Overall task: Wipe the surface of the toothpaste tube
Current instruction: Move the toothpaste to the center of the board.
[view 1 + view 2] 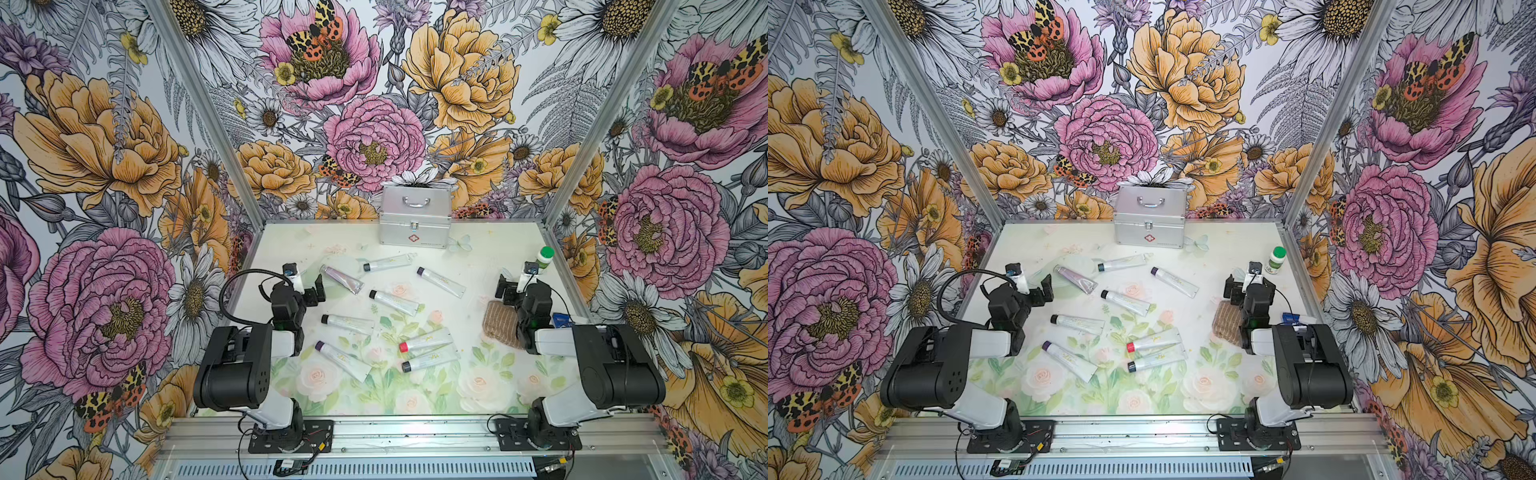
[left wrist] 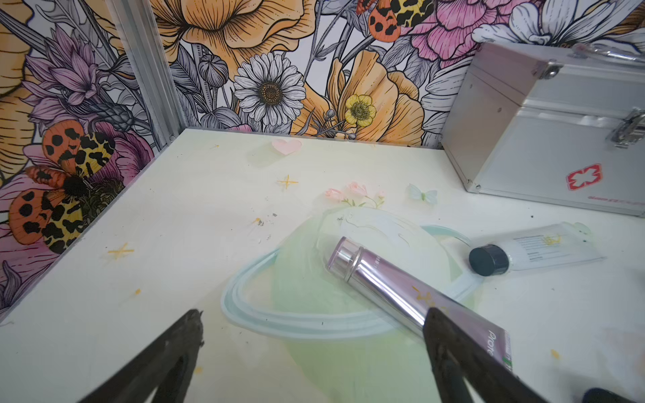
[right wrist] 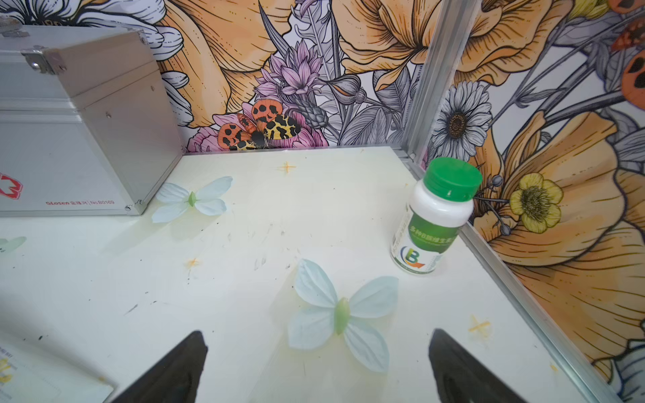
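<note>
Both jaws released, empty: left gripper point(image 2: 314, 314) hovers by the flat-lying metallic purple toothpaste tube point(image 2: 384, 289), probably to steady it; right gripper point(image 3: 317, 334) waits near the brown cloth point(image 1: 500, 324), presumably the wiper.

silver med case point(image 1: 414, 216) back ctr, shut | green-cap btl point(image 1: 544, 257) upright, far-right corner

Left tool point(image 2: 316, 314) and right tool point(image 3: 319, 334), both wide open, empty

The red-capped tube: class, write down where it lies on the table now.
In both top views the red-capped tube lies near the middle of the table, just behind a parallel dark-capped tube, with the brown cloth to its right.
</note>
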Available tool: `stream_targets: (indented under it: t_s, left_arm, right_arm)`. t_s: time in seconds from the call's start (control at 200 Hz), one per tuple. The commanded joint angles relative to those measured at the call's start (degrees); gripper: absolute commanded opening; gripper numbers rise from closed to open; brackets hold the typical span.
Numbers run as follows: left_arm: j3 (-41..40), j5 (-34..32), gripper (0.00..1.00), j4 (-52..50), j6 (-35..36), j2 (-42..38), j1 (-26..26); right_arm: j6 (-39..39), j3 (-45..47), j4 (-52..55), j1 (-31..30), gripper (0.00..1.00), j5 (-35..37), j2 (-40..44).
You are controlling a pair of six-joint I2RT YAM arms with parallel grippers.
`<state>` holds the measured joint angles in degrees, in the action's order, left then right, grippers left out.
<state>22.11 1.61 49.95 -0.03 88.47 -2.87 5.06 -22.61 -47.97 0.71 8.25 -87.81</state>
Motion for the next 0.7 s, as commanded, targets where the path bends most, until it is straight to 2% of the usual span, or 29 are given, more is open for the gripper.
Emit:
stream_targets:
  t_s: [0.0, 0.696]
  left_arm:
    - [0.3, -0.1, 0.99, 0.5, -0.1, -0.6, 0.2]
    - [0.4, -1.2, 0.99, 0.5, 0.1, -0.5, 0.7]
  right_arm:
    - [-0.1, -0.2, -0.1, 0.0, 1.00, -1.0, 0.2]
    - [0.0, -0.2, -0.1, 0.5, 1.00, -1.8, 0.2]
